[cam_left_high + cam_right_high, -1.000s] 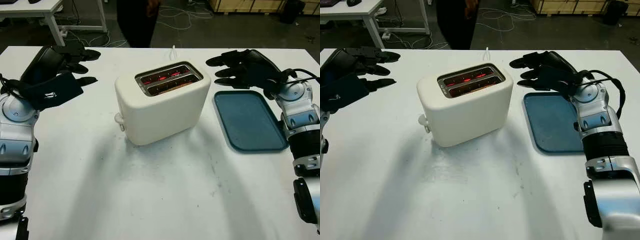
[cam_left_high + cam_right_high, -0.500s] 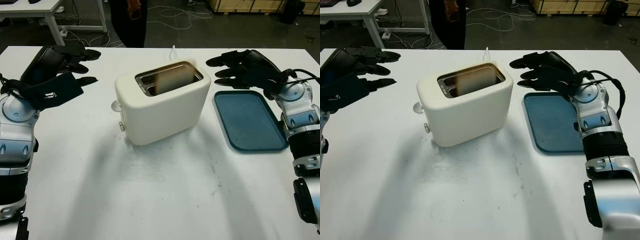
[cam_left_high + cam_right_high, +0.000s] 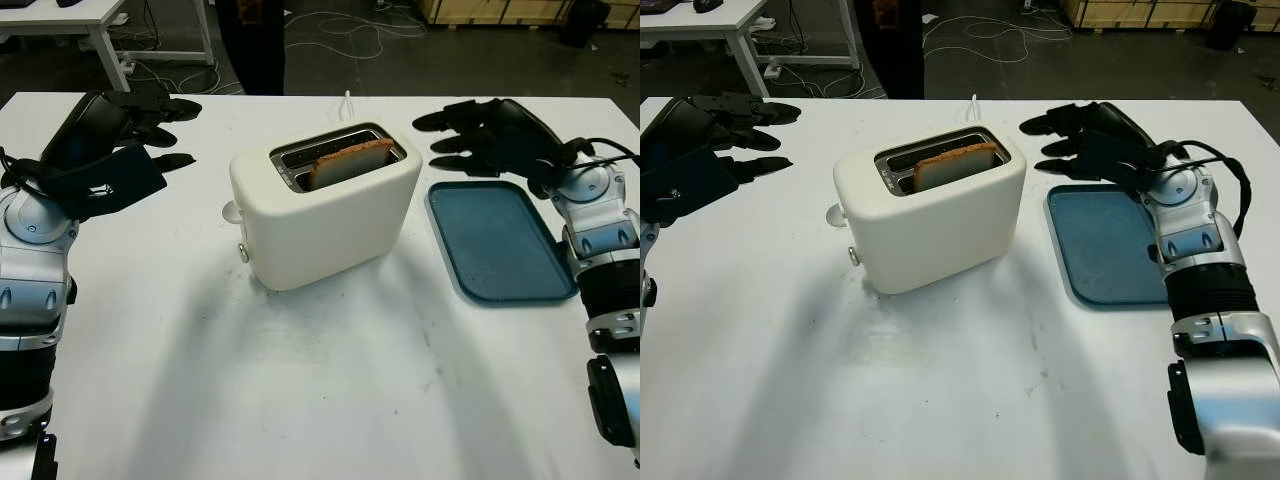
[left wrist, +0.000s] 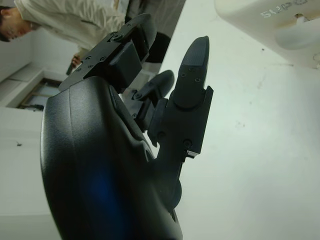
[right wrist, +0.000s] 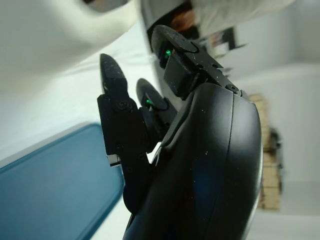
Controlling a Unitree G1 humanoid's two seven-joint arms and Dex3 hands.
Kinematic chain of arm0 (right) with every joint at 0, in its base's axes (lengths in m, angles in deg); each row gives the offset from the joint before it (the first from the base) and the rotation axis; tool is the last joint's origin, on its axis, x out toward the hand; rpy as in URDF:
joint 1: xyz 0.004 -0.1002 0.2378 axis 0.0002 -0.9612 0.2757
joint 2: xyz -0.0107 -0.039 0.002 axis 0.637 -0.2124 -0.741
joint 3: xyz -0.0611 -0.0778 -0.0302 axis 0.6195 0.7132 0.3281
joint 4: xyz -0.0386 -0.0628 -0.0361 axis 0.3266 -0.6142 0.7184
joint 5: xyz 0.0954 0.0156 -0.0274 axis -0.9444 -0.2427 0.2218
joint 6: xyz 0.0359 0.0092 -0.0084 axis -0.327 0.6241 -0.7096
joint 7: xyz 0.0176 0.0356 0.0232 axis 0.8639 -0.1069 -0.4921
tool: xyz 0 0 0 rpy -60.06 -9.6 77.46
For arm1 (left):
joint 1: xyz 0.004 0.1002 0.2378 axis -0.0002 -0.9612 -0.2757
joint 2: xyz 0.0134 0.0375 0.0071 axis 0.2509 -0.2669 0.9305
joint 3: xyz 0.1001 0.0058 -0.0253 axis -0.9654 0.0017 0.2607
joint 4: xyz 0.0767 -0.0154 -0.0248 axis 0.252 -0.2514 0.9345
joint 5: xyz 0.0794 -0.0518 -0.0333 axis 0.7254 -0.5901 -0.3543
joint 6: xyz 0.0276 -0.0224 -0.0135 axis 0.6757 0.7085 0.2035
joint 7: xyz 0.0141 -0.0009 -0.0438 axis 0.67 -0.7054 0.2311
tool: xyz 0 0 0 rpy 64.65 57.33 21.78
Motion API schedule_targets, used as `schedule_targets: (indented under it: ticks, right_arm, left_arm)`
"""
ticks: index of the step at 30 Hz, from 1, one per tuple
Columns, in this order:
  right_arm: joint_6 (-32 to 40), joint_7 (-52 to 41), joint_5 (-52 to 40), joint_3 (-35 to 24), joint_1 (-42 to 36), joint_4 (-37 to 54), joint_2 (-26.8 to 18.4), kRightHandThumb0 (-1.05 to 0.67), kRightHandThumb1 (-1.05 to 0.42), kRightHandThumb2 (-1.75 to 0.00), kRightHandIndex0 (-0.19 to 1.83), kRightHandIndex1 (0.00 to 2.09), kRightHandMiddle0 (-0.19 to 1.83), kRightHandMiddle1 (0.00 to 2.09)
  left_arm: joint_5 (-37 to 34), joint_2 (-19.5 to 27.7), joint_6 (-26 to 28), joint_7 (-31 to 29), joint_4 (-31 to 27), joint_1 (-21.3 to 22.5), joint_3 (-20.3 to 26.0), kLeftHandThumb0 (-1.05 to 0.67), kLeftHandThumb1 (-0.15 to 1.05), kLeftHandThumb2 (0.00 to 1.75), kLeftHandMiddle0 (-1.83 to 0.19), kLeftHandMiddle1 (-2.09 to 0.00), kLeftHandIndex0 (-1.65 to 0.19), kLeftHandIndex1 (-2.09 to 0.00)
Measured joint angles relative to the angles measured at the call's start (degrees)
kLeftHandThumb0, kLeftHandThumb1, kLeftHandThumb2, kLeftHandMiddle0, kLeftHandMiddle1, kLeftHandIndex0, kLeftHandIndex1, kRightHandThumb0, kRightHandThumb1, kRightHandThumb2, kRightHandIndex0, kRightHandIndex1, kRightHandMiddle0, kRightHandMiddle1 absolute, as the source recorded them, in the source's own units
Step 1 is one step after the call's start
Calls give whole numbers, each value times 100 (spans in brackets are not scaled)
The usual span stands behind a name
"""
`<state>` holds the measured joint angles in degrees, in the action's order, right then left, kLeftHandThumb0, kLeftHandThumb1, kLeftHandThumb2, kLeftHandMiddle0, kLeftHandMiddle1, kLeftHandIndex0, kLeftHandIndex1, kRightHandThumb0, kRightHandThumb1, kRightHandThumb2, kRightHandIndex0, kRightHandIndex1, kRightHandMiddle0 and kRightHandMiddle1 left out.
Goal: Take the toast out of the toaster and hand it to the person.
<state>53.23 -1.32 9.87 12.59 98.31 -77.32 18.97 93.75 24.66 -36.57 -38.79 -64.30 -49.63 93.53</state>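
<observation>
you were at the first step: one toast (image 3: 349, 162) stood up out of the near slot of the one toaster (image 3: 325, 205) at mid-desk, ungrasped. your left hand (image 3: 125, 140) hovered open to its left, your right hand (image 3: 478, 135) open over the far end of the single blue tray (image 3: 500, 243). next, i judge, you needed a pinch on the toast's top edge, then a reach to the person (image 3: 257, 40) at the far side.
</observation>
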Motion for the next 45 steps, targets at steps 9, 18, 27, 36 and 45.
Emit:
schedule_targets:
  ticks: [9,18,27,36,45]
  right_arm:
    - [-55,-136,-90,51,1011,646,8,-42,-65,0,87,6,80,5]
    - [-339,-384,270,623,1250,989,125,-63,-66,-1,90,9,83,5]
    - [-756,-457,813,1108,1259,1027,288,-65,-66,0,88,13,84,4]
    - [-981,-457,1193,1394,1188,777,350,-66,-69,0,82,15,83,3]
    - [-1455,-102,1590,1640,1168,82,363,-50,-67,0,78,18,84,3]
  left_arm:
    - [0,0,-41,1,20,-3,4,-33,92,3,-59,-50,-71,0]
    - [-1,0,16,0,-3,-3,15,-31,92,2,-59,-49,-70,0]
    - [-3,0,-4,1,16,-3,23,-34,92,2,-60,-49,-72,-1]
    - [-1,0,-11,0,21,-3,24,-34,92,3,-60,-49,-71,0]
    - [2,0,-10,0,15,-3,24,-35,92,3,-59,-50,-71,0]
